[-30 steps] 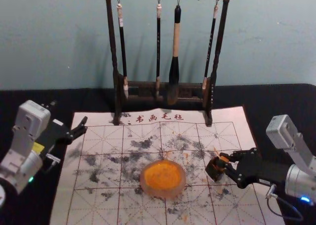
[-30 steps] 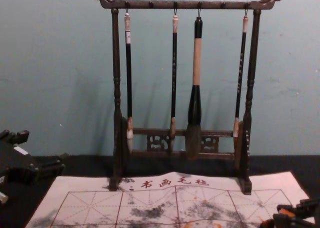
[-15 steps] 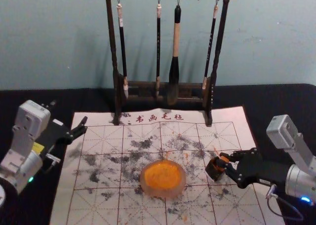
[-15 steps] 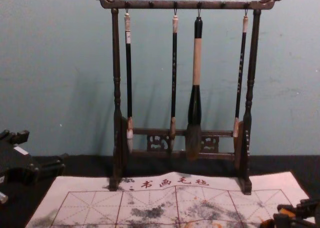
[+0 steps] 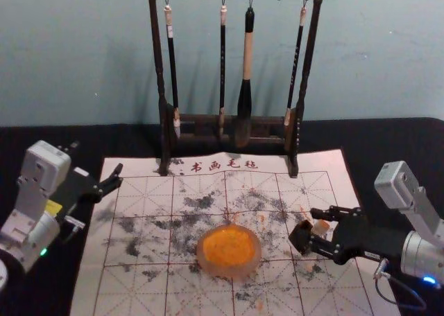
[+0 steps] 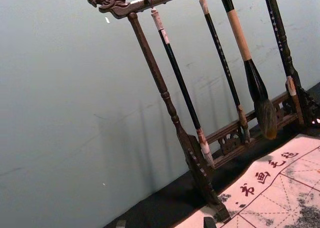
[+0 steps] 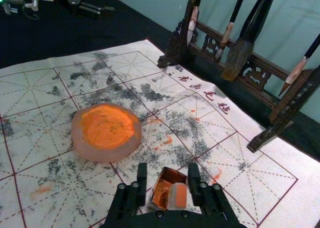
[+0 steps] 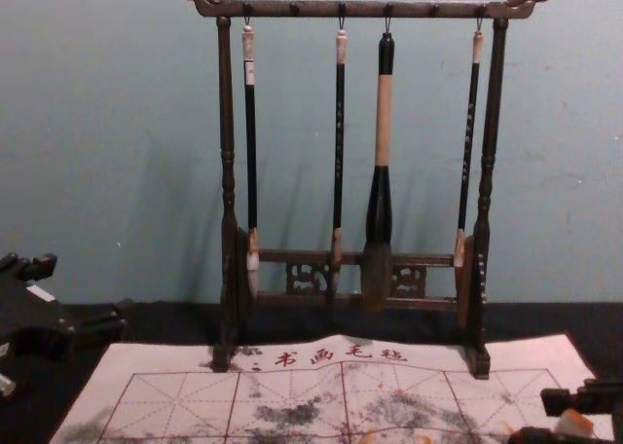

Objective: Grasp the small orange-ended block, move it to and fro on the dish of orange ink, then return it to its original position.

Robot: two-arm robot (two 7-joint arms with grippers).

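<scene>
Beside a dark box on the marked mat, the block sits between the parted fingers of the right gripper, which has it in reach but unclasped. We see its orange end bared to the wrist camera; whether block and box touch, we cannot quite say from these angles.

Near the middle of the mat, the dish holds its orange ink, with the block well apart from it. We judge the job to be at its close: the to-and-fro over the ink done, the block back at its place and let go. On that reading, only drawing the right gripper clear is left. No picture shows the dabbing itself, and orange smears on the mat are no proof of it. The left gripper waits idle beyond the mat's left edge, its fingers spread, grasping nothing.

Red characters along the mat's far edge read 书画毛毡, felt for calligraphy and painting. Brushes hang from a carved rack; we make out fine lettering on some handles, too small to read. We spot no brand name.
</scene>
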